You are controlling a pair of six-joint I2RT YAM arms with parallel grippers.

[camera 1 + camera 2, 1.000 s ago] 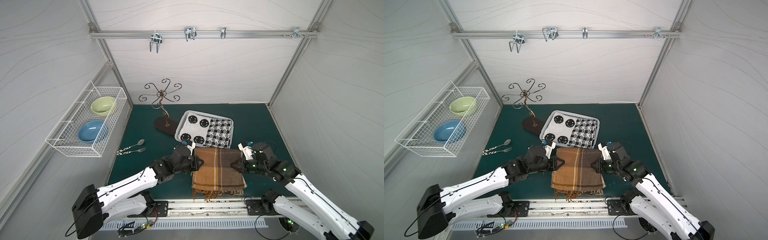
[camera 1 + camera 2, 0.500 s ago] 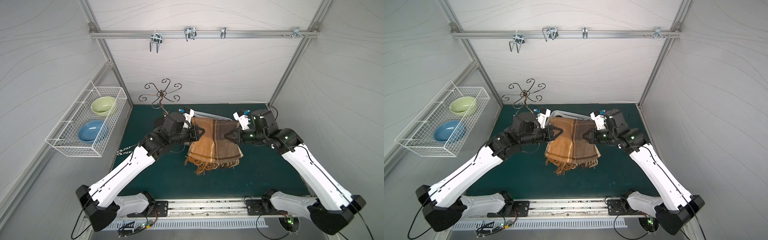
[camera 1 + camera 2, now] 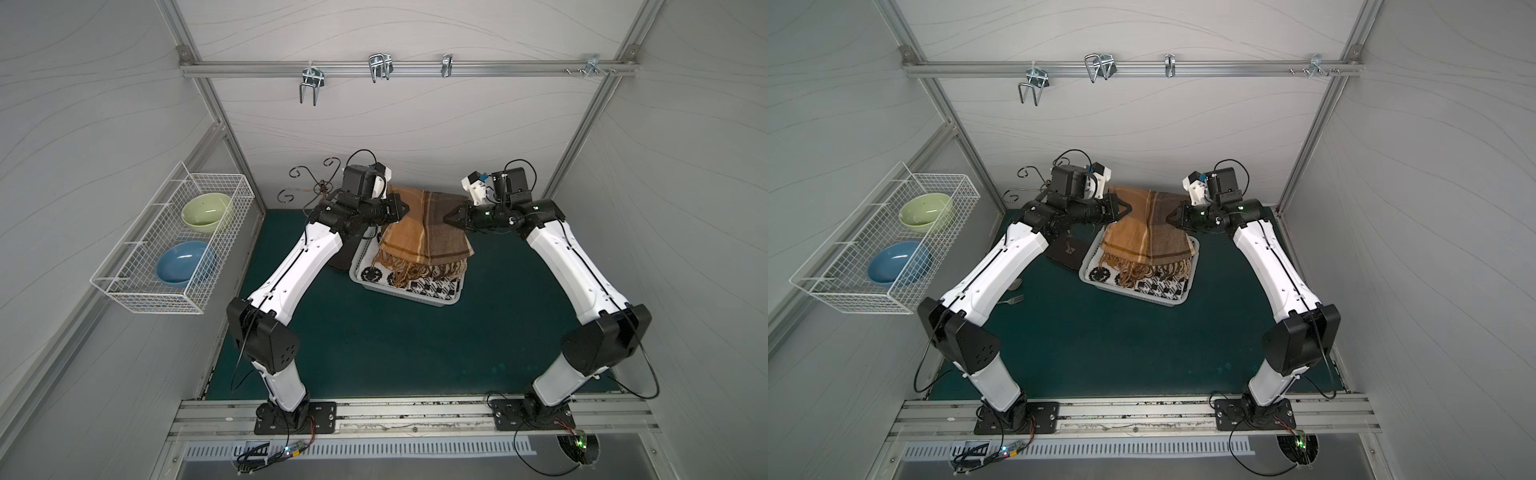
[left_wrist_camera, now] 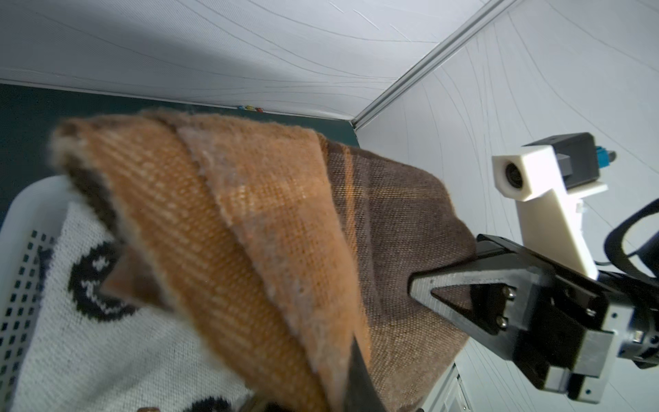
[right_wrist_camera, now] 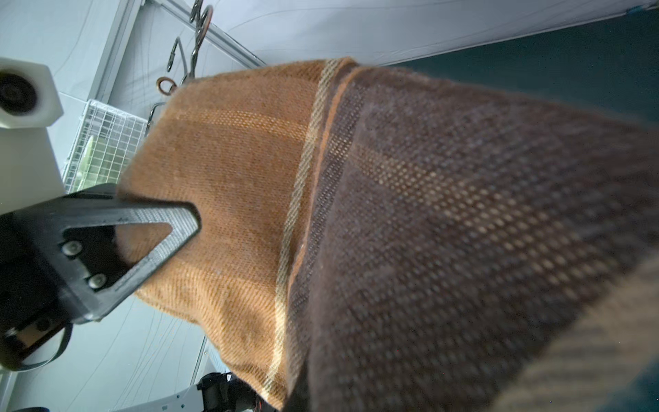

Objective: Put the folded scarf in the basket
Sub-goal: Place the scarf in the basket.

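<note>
Two-tone scarf (image 3: 424, 232): tan/brown w/ cream stripe, fringed.

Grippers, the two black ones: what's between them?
The folded brown plaid scarf hangs between the left gripper and right gripper, seen in both top views.

Scarf (image 3: 419, 226) was fuzzy, matt woven cloth. Basket (image 4: 25, 221) was smooth perforated plastic. Wire rack (image 3: 158, 300) looked coated metal. Blue bowl (image 3: 183, 262) looked glossy. Table mat (image 3: 374, 340) was matt.

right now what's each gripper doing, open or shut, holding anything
left gripper: closed, holding one side of the brown scarf.
right gripper: closed, holding the opposite side of the brown scarf.
</note>
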